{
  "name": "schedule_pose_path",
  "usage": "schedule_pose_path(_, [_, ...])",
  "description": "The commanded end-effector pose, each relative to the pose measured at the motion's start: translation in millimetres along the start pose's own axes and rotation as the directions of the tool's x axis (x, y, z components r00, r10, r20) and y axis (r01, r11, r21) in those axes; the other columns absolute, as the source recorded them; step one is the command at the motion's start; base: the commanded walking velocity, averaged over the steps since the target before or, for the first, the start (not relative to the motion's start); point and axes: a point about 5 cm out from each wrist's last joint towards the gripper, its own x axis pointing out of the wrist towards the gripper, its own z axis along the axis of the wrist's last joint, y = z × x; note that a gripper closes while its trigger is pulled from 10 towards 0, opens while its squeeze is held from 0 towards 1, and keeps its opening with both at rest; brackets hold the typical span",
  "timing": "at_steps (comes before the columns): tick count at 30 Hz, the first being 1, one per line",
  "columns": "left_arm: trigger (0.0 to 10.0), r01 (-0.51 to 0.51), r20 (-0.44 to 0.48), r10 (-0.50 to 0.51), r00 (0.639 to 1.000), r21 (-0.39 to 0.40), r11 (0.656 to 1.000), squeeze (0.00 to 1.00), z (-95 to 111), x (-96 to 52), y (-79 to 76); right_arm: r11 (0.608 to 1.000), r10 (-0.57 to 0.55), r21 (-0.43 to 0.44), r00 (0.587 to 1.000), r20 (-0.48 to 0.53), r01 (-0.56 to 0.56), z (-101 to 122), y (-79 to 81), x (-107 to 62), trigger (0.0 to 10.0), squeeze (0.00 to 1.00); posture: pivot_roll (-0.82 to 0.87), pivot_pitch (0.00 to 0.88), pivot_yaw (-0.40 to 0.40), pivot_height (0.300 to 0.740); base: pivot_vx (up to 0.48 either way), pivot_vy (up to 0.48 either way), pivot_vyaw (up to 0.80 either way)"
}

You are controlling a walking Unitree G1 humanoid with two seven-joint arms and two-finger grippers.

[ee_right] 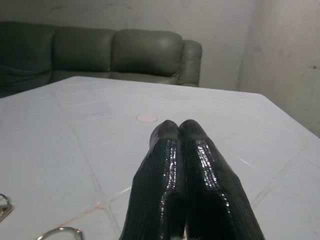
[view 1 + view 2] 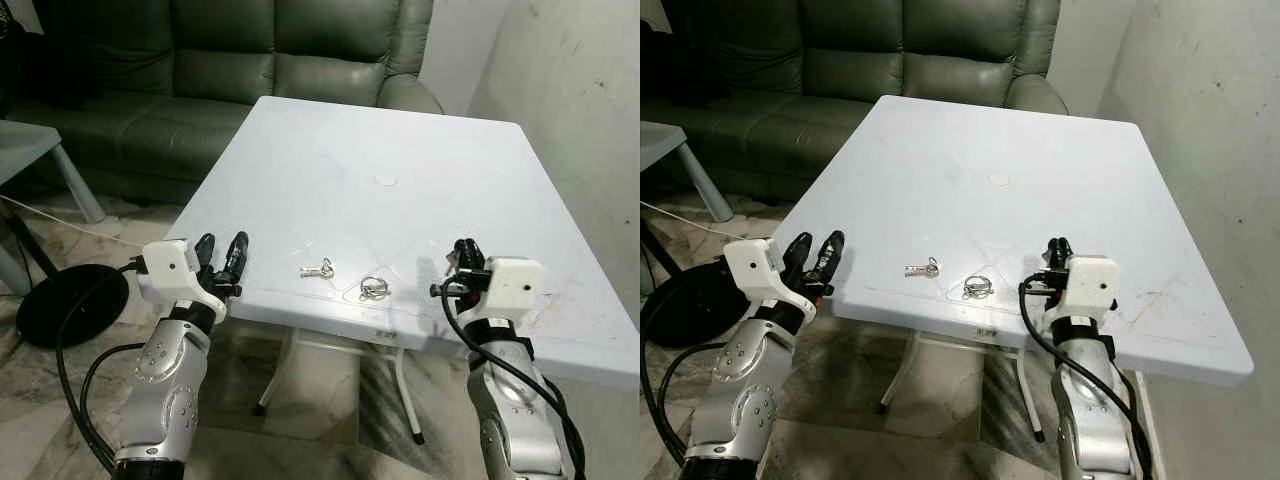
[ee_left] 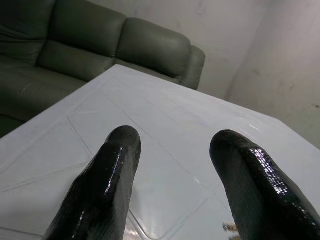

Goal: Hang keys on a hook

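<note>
Two small flat keys (image 2: 318,269) and their ring (image 2: 373,288) lie near the table's (image 2: 480,180) front edge, between the spread-fingered left gripper (image 2: 222,254) and pinched-shut right gripper (image 2: 462,256), so a careless pinch could skid them off.

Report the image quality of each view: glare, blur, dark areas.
Left eye view: sharp and evenly lit, the white table bright but not blown out, the key and key ring crisp, the sofa dark. Left wrist view: the open left end effector is soft, with glossy highlights. Right wrist view: the shut right end effector glints; the background is slightly hazy.
</note>
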Motion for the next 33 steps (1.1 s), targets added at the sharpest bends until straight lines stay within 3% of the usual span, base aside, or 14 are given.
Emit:
schedule_pose_path(1, [10.0, 0.003, 0.013, -0.003, 1.0, 0.008, 1.0, 0.0, 3, 3.8, 0.4, 1.0, 0.006, -0.02, 1.0, -0.002, -0.006, 2, 1.9, 4.3, 10.0, 0.0, 0.09, 0.063, -0.047, 0.74, 0.0, 0.0, 0.0])
schedule_pose_path(8, [10.0, -0.006, 0.017, 0.005, 1.0, 0.008, 1.0, 0.0, 6, 12.7, 1.1, 0.999, 0.037, -0.025, 0.999, -0.037, -0.038, 3, 4.3, 13.0, 10.0, 0.0, 0.08, 0.055, -0.045, 0.74, 0.0, 0.0, -0.13])
schedule_pose_path(33, [10.0, 0.038, -0.016, -0.037, 0.999, 0.01, 0.999, 0.0, 2, 30.2, -4.1, 1.0, -0.002, -0.026, 0.999, -0.046, 0.0, 0, -0.1, 11.1, 10.0, 0.0, 0.05, 0.039, 0.002, 0.74, 0.0, 0.0, -0.79])
